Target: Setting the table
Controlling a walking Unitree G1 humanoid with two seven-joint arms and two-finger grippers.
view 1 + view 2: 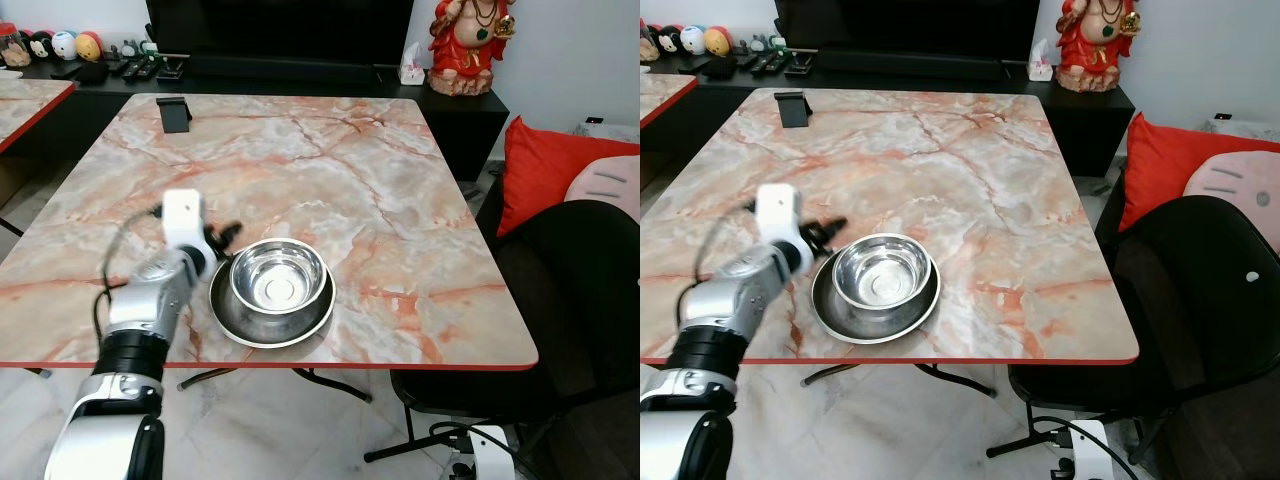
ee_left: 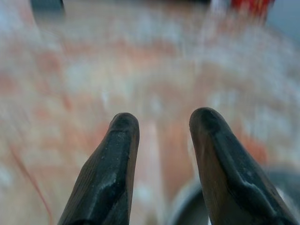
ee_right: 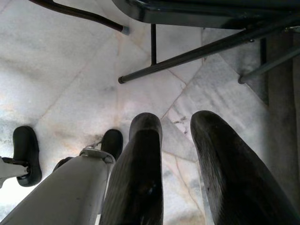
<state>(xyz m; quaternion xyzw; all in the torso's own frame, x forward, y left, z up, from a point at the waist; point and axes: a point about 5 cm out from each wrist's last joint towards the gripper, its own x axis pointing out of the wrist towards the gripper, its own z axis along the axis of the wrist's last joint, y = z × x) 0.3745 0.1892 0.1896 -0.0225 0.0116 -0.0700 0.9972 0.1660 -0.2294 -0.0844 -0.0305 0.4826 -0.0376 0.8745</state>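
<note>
A shiny steel bowl sits inside a dark round plate near the front edge of the marble table. My left gripper hovers just left of the plate's rim, low over the tabletop. It is open with nothing between its fingers. The left wrist view is blurred, with the plate's rim at the corner beyond the fingertips. My right gripper hangs idle beside the table, pointing down at the marble floor, its fingers slightly apart and empty.
A black phone stand stands at the table's far left. A black chair and a red cushion are to the right. A dark cabinet with a red statue is behind. Another table is at the left.
</note>
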